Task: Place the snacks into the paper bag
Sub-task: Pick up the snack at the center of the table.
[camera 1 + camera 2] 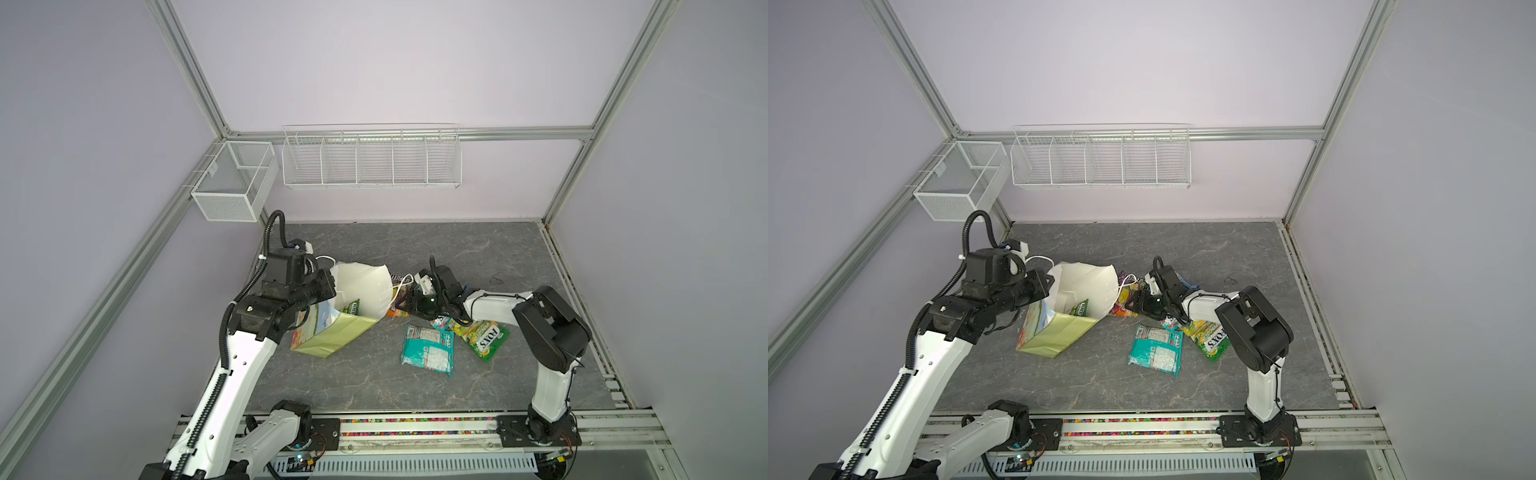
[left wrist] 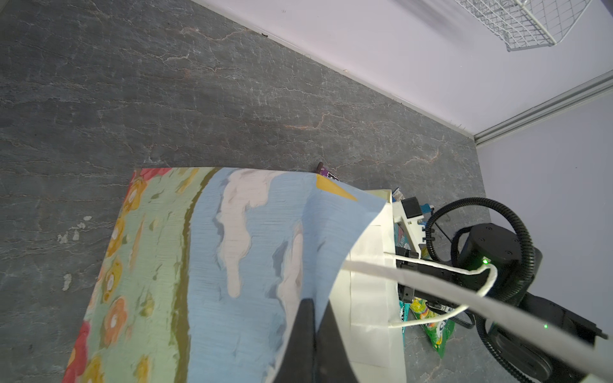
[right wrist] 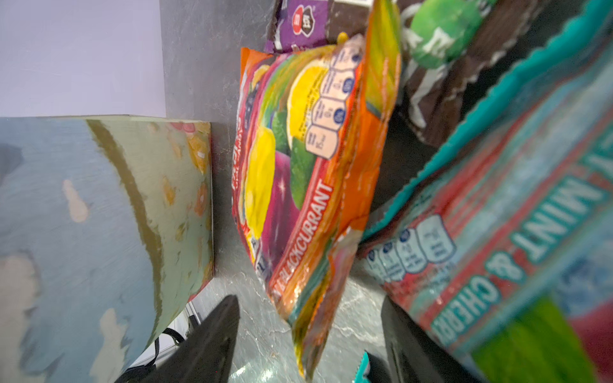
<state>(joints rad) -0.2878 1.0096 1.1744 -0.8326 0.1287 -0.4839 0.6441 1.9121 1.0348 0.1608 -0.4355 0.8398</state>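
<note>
The paper bag [image 1: 361, 286] [image 1: 1086, 282] leans on the table with its white mouth open, and a green snack [image 1: 352, 308] lies inside. My left gripper [image 1: 332, 277] [image 2: 315, 328] is shut on the bag's rim. To the right of the bag an orange snack [image 1: 395, 311] [image 3: 308, 159] stands on edge, its lower corner between the fingers of my open right gripper [image 1: 409, 305] [image 3: 308, 308], with a gap on each side. A purple snack [image 3: 302, 20], a teal snack [image 1: 428, 349] [image 3: 497, 215] and a green FOX'S snack [image 1: 484, 336] lie close by.
Two white wire baskets [image 1: 232, 187] [image 1: 370, 160] hang on the back walls. The bag's cord handle [image 1: 401, 286] droops toward the right gripper. A brown packet with a green figure [image 3: 441, 36] lies behind the orange one. The right arm's elbow [image 1: 552, 328] stands over the table's right side.
</note>
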